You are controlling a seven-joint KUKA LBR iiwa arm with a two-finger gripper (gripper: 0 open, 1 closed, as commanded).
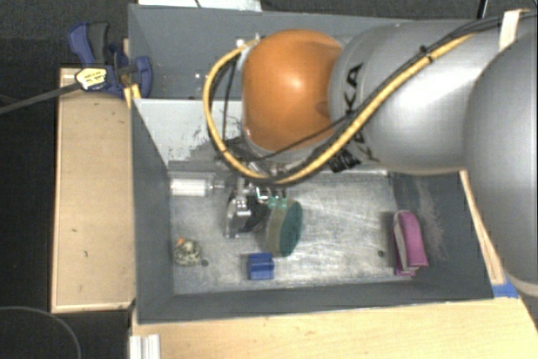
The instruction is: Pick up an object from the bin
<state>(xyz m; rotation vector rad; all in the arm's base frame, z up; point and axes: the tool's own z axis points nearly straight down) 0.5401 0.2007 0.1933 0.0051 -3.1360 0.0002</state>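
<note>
The gripper hangs near the middle of the bin, its grip impossible to tell, just beside a green disc (seemingly on edge); a nudge could topple it toward the blue block.

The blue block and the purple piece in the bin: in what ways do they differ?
The blue block is small and squat; the purple piece is larger and elongated. The blue block lies by the near wall of the bin, close to the gripper; the purple piece lies apart, toward the view's right. Both rest on the floor.
</note>
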